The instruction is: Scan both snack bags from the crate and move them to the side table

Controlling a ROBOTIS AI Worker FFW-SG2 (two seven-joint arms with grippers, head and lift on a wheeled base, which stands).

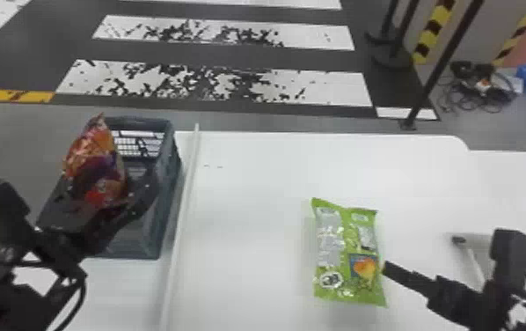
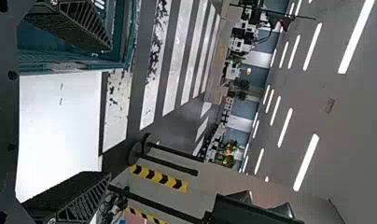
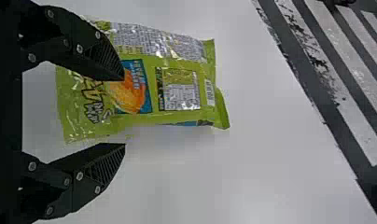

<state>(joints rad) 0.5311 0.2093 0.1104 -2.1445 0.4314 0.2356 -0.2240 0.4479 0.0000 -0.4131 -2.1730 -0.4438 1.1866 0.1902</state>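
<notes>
Right at the bag's edge, the right gripper (image 3: pixel 124 112) is holding its two flat black fingers spread, nothing pinched. One finger is overlying the printed face of the green foil snack bag (image 3: pixel 130 88); the other is sitting off the bag, over bare white bench (image 3: pixel 252 177). Can't tell if either is touching.

Bag is lying flat, print up, long side running away from the robot. A striped label, likely the barcode (image 3: pixel 209 92), is facing up near the far end.

Farther left, the red-orange foil snack bag (image 1: pixel 95 163) is standing in the dark blue-grey slatted plastic crate (image 1: pixel 169 176). The left gripper (image 2: pixel 110 112) is waiting beside it, fingers apart, empty.

Looks like we're picking up or setting straight the green bag. For a good grip: shift toward the robot's left so the fingers are straddling plump foil, not one on top. Come down level, close slowly, stop once the film is bunching firmly. Keep fingers clear of the label so it stays readable. Risks: upper finger pressing the bag flat, slick foil sliding away, or a thin edge pinch letting the bag swing and crease the code.
</notes>
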